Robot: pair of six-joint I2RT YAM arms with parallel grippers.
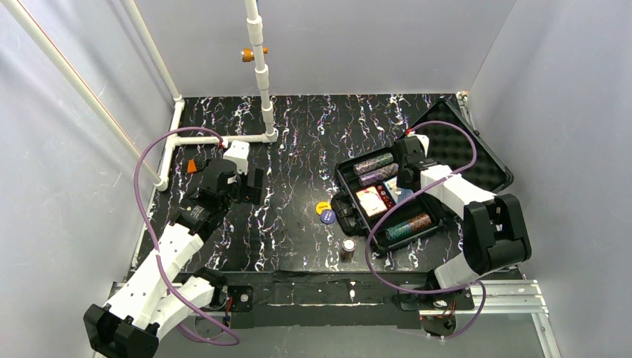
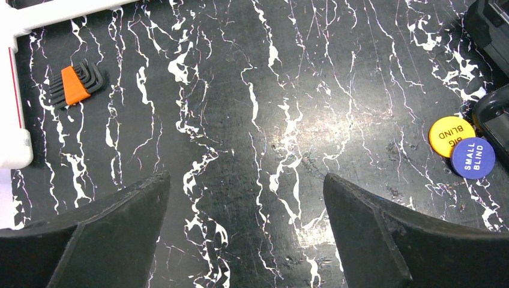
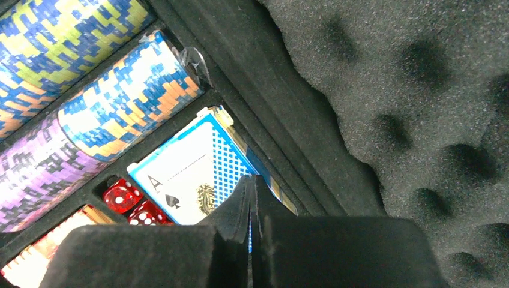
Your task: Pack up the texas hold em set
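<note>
Inside the case (image 1: 343, 181), chip rows (image 1: 375, 168), blue deck (image 3: 186, 174) and dice (image 3: 128, 201) sat slotted. Your right gripper (image 3: 251, 189) hung pressed together, empty, above that deck; your left gripper (image 2: 246, 192) gaped over the table (image 2: 252, 90). Left to pack: yellow button (image 2: 450, 135), blue button (image 2: 472, 158), 1 chip stack (image 1: 348, 247); lid (image 1: 466, 145) open.

We see a black, white-veined tabletop (image 1: 298, 149). Directly on it: open black case (image 1: 466, 153) at right; yellow BIG BLIND button (image 1: 323, 208) and blue SMALL BLIND button (image 1: 328, 217) touching, just left of the case; short chip stack (image 1: 348, 248) lower centre; hex key set (image 2: 75, 86) and white pipe frame (image 1: 216, 138) upper left.
</note>
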